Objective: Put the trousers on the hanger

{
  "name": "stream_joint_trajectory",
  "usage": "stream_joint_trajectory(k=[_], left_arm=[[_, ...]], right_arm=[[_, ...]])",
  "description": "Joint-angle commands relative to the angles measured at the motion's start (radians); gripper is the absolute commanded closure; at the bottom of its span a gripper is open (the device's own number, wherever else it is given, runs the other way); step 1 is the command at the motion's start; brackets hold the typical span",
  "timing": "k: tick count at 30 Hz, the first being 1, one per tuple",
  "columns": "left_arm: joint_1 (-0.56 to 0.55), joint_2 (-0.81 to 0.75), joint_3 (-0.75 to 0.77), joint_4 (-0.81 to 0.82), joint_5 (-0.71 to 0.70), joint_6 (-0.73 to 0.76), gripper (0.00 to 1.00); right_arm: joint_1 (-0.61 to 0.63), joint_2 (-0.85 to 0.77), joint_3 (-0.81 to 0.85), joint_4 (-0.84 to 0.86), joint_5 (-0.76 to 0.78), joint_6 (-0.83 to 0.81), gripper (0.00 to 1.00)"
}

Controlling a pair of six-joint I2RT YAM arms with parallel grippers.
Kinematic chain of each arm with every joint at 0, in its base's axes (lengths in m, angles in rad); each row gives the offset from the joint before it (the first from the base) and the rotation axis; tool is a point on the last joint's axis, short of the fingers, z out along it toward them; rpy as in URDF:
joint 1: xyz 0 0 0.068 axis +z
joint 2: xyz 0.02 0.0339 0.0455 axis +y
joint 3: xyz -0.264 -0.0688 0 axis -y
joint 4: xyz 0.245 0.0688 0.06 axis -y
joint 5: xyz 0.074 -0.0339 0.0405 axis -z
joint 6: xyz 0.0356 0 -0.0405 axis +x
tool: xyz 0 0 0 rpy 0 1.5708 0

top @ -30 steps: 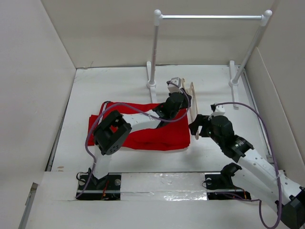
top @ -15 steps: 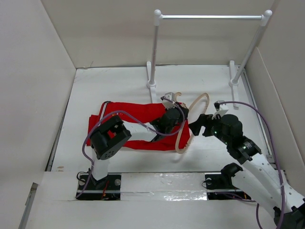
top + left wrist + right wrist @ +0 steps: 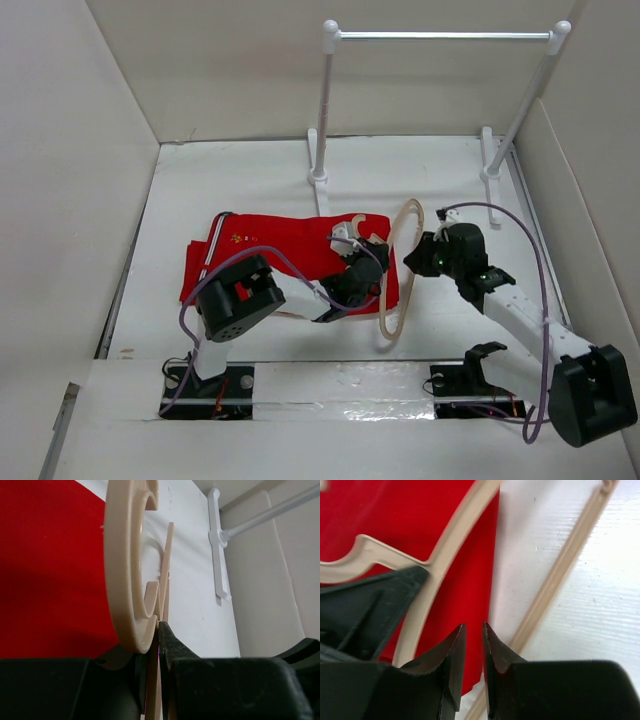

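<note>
The red trousers (image 3: 265, 255) lie folded flat on the table's left middle; they also show in the left wrist view (image 3: 50, 570) and the right wrist view (image 3: 420, 510). The beige hanger (image 3: 393, 275) stands tilted over their right edge. My left gripper (image 3: 362, 250) is shut on the hanger by its hook; the hook (image 3: 122, 555) rises just above the jaws (image 3: 156, 630). My right gripper (image 3: 420, 258) hovers right of the hanger. Its jaws (image 3: 473, 626) stand a narrow gap apart, empty, between the two hanger arms (image 3: 445, 550).
A white-posted rack with a silver bar (image 3: 440, 35) stands at the back; its right foot (image 3: 218, 545) shows in the left wrist view. White walls close in the table on the left, back and right. Purple cables loop over both arms.
The hanger has swung from edge-on beside the trousers to a tilted, opened outline nearer me. My left gripper moved with it. My right gripper stayed beside the hanger and sank a little.
</note>
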Motion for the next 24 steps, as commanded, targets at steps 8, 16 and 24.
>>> stream_joint_trajectory(k=[8, 16, 24], left_arm=[[0.031, 0.069, -0.008, 0.07, -0.101, -0.054, 1.0], [0.062, 0.071, -0.051, 0.087, -0.103, -0.054, 1.0], [0.094, 0.028, -0.087, 0.083, -0.145, 0.073, 1.0]], right_arm=[[-0.008, 0.359, 0.034, 0.384, -0.146, 0.029, 0.33], [-0.008, 0.513, 0.011, 0.5, -0.209, 0.065, 0.46], [-0.099, 0.256, -0.101, 0.457, -0.296, 0.111, 1.0]])
